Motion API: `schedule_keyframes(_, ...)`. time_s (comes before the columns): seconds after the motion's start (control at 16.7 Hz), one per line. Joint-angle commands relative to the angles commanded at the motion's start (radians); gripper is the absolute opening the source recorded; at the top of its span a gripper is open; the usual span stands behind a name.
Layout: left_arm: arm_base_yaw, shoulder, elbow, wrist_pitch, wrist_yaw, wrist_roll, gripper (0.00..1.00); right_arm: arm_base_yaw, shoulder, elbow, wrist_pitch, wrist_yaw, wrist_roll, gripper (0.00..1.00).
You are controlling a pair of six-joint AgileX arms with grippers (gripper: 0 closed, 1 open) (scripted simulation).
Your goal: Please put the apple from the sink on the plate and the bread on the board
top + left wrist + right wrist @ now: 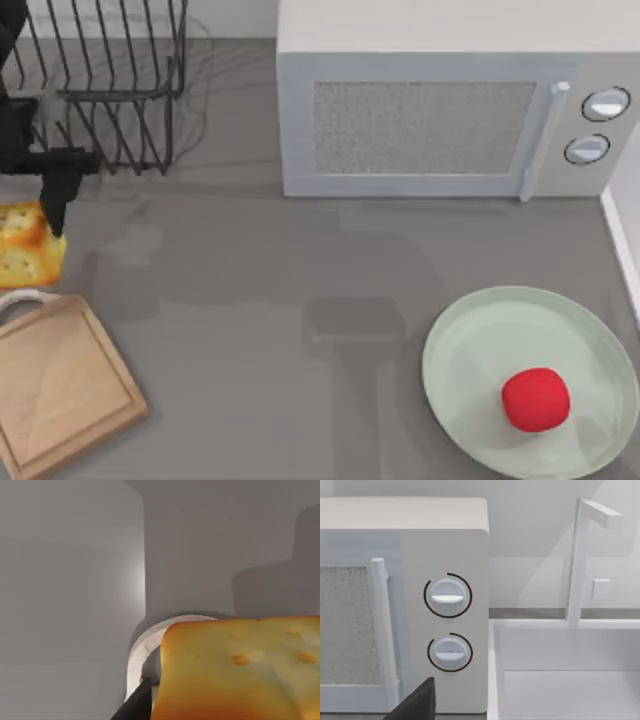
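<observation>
My left gripper (pixel 47 232) is at the table's far left, shut on the bread (pixel 22 258), a golden chunk with a toasted top. The bread hangs just beyond the board's white loop handle (pixel 25 297). In the left wrist view the bread (pixel 240 670) is close up, with one dark finger (pixel 136 705) against its side. The wooden board (pixel 60 385) lies bare at the front left. At the front right, the red apple (pixel 535 399) rests on the pale green plate (pixel 470 340). A dark part of my right gripper (pixel 417 704) shows before the microwave.
A grey microwave (pixel 430 120) stands at the back centre, its two dials (pixel 447 596) facing the right wrist camera. A black wire dish rack (pixel 120 90) stands at the back left. The white sink (pixel 560 680) with its faucet (pixel 580 560) lies right of the microwave.
</observation>
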Motion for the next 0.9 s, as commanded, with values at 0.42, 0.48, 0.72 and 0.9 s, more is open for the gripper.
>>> schedule_keyframes(0.42,-0.014,-0.168,-0.212,0.016,-0.020,-0.753,0.00,0.000,0.000,0.000,0.000,0.000,0.000,1.00)
schedule_keyframes(0.48,-0.016,-0.198,-0.245,0.022,-0.024,-0.860,0.00,0.000,0.000,0.000,0.000,0.000,0.000,1.00)
schedule_keyframes(0.72,-0.027,-0.315,-0.368,0.050,-0.040,-1.231,0.00,0.000,0.000,0.000,0.000,0.000,0.000,1.00)
schedule_keyframes(0.9,-0.034,-0.382,-0.435,0.069,-0.051,-1.415,0.00,0.000,0.000,0.000,0.000,0.000,0.000,1.00)
